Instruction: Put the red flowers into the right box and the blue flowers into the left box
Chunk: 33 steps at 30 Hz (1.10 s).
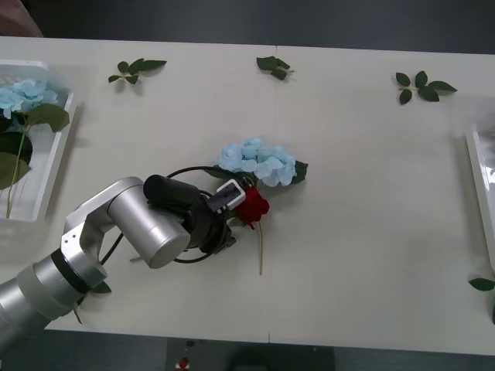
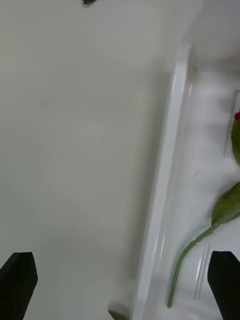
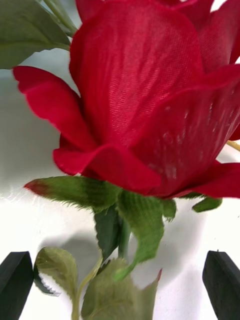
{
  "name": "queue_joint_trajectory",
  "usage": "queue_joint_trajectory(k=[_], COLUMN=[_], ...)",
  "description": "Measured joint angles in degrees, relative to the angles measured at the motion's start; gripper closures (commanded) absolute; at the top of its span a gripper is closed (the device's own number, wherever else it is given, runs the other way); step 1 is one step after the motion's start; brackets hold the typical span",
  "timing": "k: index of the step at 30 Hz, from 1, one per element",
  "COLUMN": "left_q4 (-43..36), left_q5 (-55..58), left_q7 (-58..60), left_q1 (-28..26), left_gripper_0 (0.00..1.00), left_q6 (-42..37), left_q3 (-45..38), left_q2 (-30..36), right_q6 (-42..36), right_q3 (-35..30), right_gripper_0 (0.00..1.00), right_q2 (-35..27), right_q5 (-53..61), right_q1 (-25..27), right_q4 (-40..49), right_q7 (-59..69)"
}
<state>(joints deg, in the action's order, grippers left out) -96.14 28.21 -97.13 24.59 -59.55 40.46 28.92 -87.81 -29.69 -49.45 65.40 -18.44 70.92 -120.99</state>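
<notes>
While the open left gripper (image 3: 120,285) straddles one deep-red fabric rose (image 1: 251,205) mid-table, the slotted white plastic left tray (image 1: 56,166) at the table's left edge holds one pale-blue hydrangea (image 1: 23,94). A second hydrangea cluster (image 1: 259,161) lies beside the rose. The open right gripper (image 2: 120,287) hovers over the white right tray's rim (image 2: 162,210), a green stem (image 2: 192,250) inside.

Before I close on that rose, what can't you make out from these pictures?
- Right box: front view's edge cuts it off; contents mostly hidden.
- In the right wrist view, a green stem lies in the box, its bloom cut off.
- Left pincer: open around the red rose; the front view's arm hides its fingers, and whether they touch the stem is unclear.
- Left box: partly cut off.
- Blue hydrangea stem: hidden under the bloom.
</notes>
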Motion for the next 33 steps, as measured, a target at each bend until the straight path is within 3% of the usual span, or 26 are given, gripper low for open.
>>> queue_joint_trajectory(k=[13,15,18,22,26,33], left_q4=[0.51,0.62,0.86,1.02,1.07,1.17], left_q5=[0.0,0.0,0.0,0.0,0.0,0.0], left_q7=[0.0,0.0,0.0,0.0,0.0,0.0], left_q1=[0.0,0.0,0.0,0.0,0.0,0.0], left_gripper_0=[0.12,0.22,0.65,0.92,1.0,1.0], left_q6=[0.0,0.0,0.0,0.01,0.01,0.01], left_q3=[0.0,0.0,0.0,0.0,0.0,0.0], left_q2=[-0.24,-0.24,-0.24,-0.24,-0.24,-0.24], right_q6=[-6.85,-8.44,-11.36,-14.24,-15.99,-18.89], right_q3=[1.52,1.47,1.15,-0.39,-0.92,-0.92], right_gripper_0=[0.0,0.0,0.0,0.0,0.0,0.0], right_q2=[2.45,3.22,4.12,5.26,5.37,5.37], right_q5=[9.99,10.7,11.37,12.35,13.63,15.44], right_q1=[0.0,-0.01,-0.41,-1.78,-2.48,-3.09], right_q4=[9.45,10.58,11.36,11.39,11.39,11.39], right_q7=[-15.32,-18.17,-22.28,-26.63,-30.38,-32.78])
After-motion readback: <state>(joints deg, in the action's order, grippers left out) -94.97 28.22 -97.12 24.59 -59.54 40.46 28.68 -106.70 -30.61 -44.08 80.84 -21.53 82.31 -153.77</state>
